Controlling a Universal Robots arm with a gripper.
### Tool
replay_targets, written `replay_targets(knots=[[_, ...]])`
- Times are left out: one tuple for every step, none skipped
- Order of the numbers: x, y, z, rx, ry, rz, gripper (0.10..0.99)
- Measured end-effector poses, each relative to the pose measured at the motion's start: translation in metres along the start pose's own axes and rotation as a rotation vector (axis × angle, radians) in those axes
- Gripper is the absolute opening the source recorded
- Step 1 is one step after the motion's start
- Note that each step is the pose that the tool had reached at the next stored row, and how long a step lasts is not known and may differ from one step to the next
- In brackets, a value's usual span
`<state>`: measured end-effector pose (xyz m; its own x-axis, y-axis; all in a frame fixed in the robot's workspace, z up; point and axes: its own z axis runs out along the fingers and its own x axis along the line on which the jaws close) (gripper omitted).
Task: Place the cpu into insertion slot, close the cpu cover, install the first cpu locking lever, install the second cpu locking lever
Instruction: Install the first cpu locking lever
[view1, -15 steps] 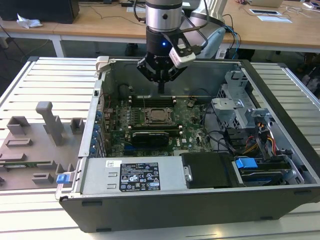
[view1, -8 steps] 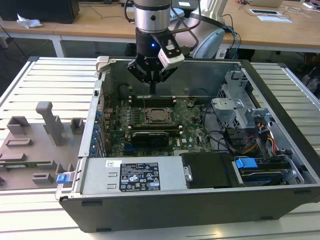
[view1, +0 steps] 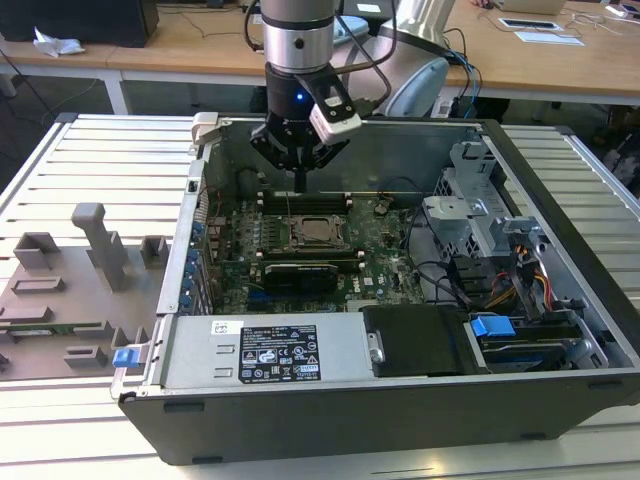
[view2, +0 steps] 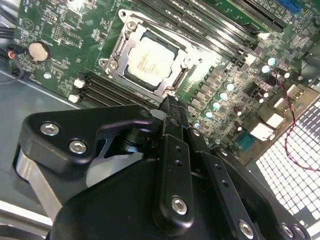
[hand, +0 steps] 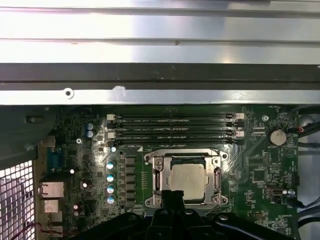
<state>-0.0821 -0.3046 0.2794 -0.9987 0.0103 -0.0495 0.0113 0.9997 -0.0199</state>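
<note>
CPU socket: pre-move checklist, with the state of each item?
1. cpu seated flat in the insertion slot: ok.
2. cpu cover down around the chip: ok.
3. Locking levers latched: cannot tell.
4. gripper shut and holding nothing: ok.
5. Gripper tip above the socket's edge, as the exterior view shows: ok.
6. Tip touching the cover: no.
</note>
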Motion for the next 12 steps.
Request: replay_targets(knots=[[0.0031, 0.0004, 0.0006, 0.000, 0.0000, 0.000, 0.106], [0.0079, 0.0010, 0.0015, 0.000, -0.0002, 0.000, 0.106], [0.0112, 0.0014, 0.0019, 0.000, -0.0002, 0.000, 0.106], [0.0164, 0.0023, 0.0028, 0.000, -0.0004, 0.000, 0.106], [0.0218, 0.0032, 0.0041, 0.000, -0.0006, 0.000, 0.106], [0.0234, 0.0038, 0.0049, 0.000, -0.0005, 0.000, 0.106], [0.0259, 0.0057, 0.0067, 0.000, -0.0003, 0.000, 0.106], [0.0268, 0.0069, 0.0079, 0.000, -0.0004, 0.000, 0.106], [0.0276, 0.0082, 0.0090, 0.000, -0.0004, 0.000, 0.106], [0.0284, 0.0098, 0.0102, 0.000, -0.0003, 0.000, 0.106], [0.0290, 0.0112, 0.0110, 0.000, -0.0003, 0.000, 0.106], [0.0294, 0.0135, 0.0121, 0.000, -0.0003, 0.000, 0.106]])
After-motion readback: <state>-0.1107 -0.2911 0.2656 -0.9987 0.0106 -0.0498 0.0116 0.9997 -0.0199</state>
